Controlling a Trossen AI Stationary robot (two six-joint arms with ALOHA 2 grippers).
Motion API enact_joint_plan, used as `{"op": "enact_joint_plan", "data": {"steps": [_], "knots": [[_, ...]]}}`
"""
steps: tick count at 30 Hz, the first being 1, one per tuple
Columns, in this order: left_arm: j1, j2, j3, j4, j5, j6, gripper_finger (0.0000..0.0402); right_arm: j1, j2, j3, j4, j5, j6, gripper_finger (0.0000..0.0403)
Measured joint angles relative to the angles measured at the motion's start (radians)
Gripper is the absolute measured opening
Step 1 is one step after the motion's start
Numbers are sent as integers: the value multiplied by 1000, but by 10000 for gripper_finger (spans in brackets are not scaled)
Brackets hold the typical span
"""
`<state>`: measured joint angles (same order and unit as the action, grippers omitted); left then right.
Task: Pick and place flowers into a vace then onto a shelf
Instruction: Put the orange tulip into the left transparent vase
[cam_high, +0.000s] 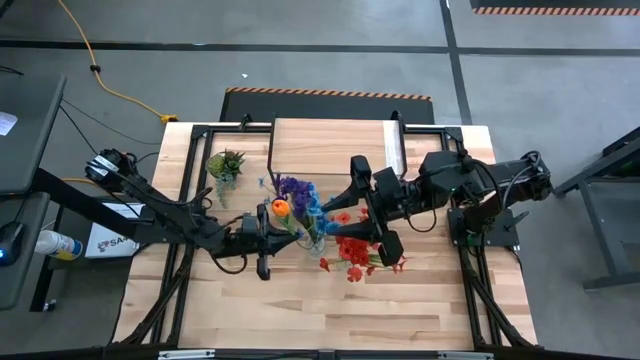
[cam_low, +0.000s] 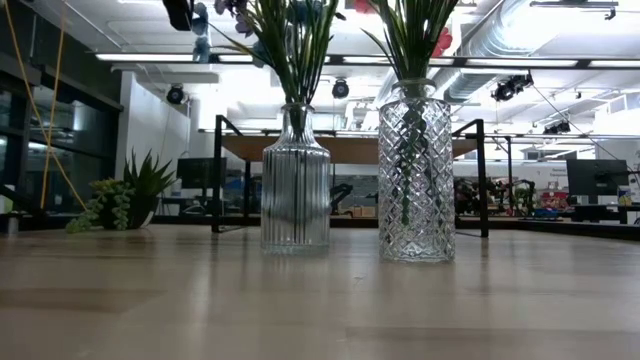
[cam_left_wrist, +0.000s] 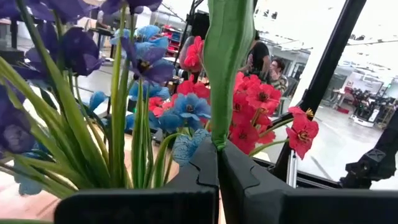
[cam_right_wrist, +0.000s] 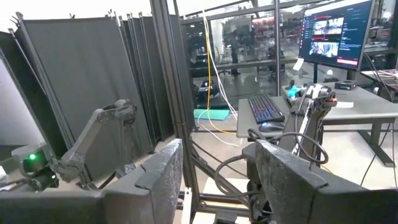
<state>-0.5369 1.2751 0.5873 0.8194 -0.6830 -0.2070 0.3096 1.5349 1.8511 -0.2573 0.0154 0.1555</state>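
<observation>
Left gripper (cam_high: 270, 228) over the middle of the table (cam_high: 300, 310), just beside the purple and blue flowers (cam_high: 300, 195). Fingers (cam_left_wrist: 249, 186) pressed together on a green stem (cam_left_wrist: 222, 68), seen close in the left wrist view, rising upright from between them. Orange flower (cam_high: 280, 207) right at the fingertips in the high view; cannot tell whether the clamped stem belongs to that bloom.

Purple and blue flowers standing in the ribbed glass vase (cam_low: 295, 180), stems packed into its narrow neck. Red flowers (cam_high: 355, 250) in the diamond-cut glass vase (cam_low: 416, 175). Both vases upright on the table, near each other but apart, in front of the shelf (cam_high: 325, 145), not on it.

Right gripper (cam_high: 368, 212) raised between the two bunches in the high view, fingers (cam_right_wrist: 155, 180) spread apart with nothing between them, pointing out towards the room.

Shelf at the far edge of the table, top board bare. Small potted plant (cam_high: 225, 163) just beside the shelf's left end, well apart from both vases.
</observation>
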Motion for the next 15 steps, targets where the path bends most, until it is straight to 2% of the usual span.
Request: {"op": "enact_joint_plan", "data": {"steps": [15], "knots": [[0,33,1,-17,19,-56,30,0,0,0,0,-1,0,193]]}}
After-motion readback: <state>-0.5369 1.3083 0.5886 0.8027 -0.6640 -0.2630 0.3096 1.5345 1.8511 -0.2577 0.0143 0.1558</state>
